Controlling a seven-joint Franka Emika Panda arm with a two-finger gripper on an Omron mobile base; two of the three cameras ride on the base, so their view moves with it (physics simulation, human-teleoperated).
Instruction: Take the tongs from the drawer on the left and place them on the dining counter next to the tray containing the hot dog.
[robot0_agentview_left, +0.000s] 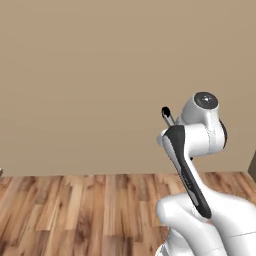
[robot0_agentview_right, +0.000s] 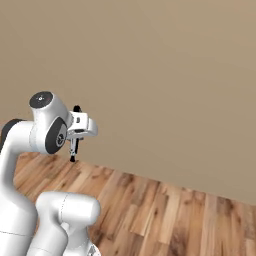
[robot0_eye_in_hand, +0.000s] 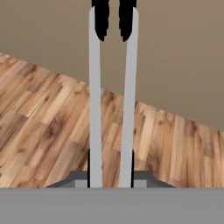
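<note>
Behind everything we see a plain tan wall (robot0_agentview_left: 100, 75) above a wooden plank floor (robot0_eye_in_hand: 48, 131). Our white arm (robot0_agentview_right: 30, 165) is raised in front of that wall. We find the gripper (robot0_eye_in_hand: 110, 175) partly closed on the tongs (robot0_eye_in_hand: 111, 96), its fingers pressing the two grey metal arms from outside. Those arms run away from the hand to black ends, held in the air above the floor.

Item: room interior, rendered, prob. domestic. We're seeing a plain tan wall (robot0_agentview_left: 90, 75) w/ no fittings, meeting a wood plank floor (robot0_agentview_left: 75, 215) in mixed brown tones. We're reading it as a home-type room from the flooring & painted wall; we're finding no appliances or furniture to say which room.
</note>
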